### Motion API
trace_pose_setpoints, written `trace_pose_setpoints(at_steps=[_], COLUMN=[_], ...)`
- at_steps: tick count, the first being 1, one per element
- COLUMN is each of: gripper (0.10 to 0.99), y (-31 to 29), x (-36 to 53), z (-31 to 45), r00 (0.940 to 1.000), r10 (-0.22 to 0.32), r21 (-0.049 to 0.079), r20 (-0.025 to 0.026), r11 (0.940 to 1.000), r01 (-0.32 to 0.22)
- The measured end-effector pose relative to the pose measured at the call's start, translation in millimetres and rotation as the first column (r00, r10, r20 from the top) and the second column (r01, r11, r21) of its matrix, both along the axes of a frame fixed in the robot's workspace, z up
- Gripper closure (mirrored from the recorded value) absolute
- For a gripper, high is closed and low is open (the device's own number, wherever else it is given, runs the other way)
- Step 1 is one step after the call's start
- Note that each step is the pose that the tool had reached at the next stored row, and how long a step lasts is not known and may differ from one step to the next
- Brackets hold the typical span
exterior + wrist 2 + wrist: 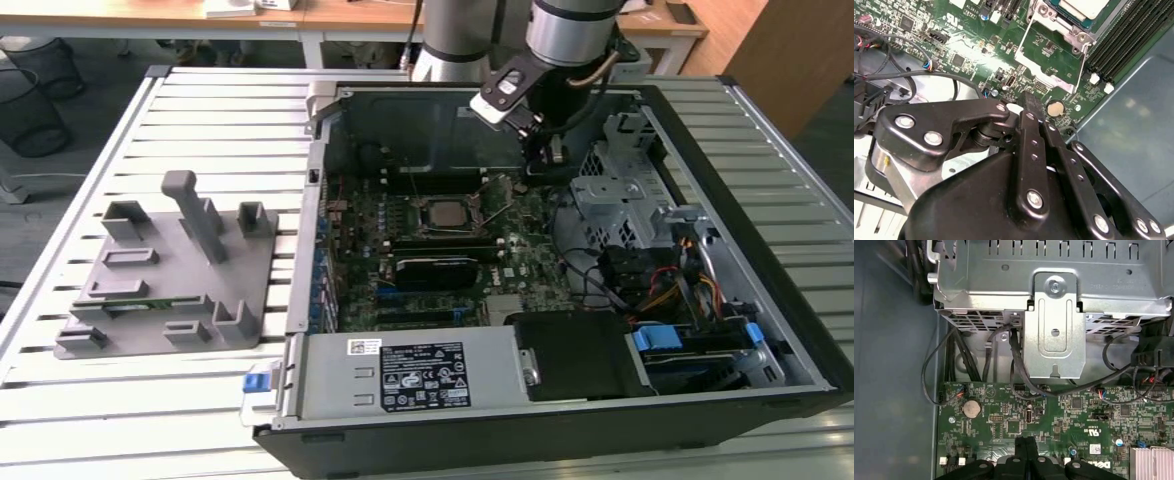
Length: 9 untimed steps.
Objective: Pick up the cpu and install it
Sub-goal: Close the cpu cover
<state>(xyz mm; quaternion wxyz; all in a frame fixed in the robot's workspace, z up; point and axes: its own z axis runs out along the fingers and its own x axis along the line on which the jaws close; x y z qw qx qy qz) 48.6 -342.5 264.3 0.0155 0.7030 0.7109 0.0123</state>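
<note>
The cpu (441, 212) lies flat in the socket at the middle of the motherboard, silver top up. In the second wrist view the cpu (1081, 7) sits beside the socket's metal frame (1051, 55), which is swung open. My gripper (546, 168) hangs inside the case at the back, to the exterior view's right of the socket and apart from the chip. Both wrist views show its black fingers pressed together with nothing between them, above the green board: gripper (1027, 441), gripper (1030, 100).
The open computer case (310, 250) lies on a slatted table. A silver drive cage (621, 195) and loose cables (1019, 365) crowd the exterior view's right. A black heatsink (434, 270) and the power supply (407, 375) lie nearer. A grey fixture (167, 270) stands left.
</note>
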Motion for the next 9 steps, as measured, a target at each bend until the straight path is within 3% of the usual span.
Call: trace_pose_setpoints(at_steps=[7, 9], gripper=[0.980, 0.980], y=[0.0, 0.0], x=[3.9, 4.3], z=[-8.5, -10.6], r00=[0.9999, 0.9998], r10=[0.004, 0.008], r21=[0.000, 0.001], r20=[-0.0116, -0.0174], r11=[1.0000, 1.0000], r01=[-0.004, -0.008])
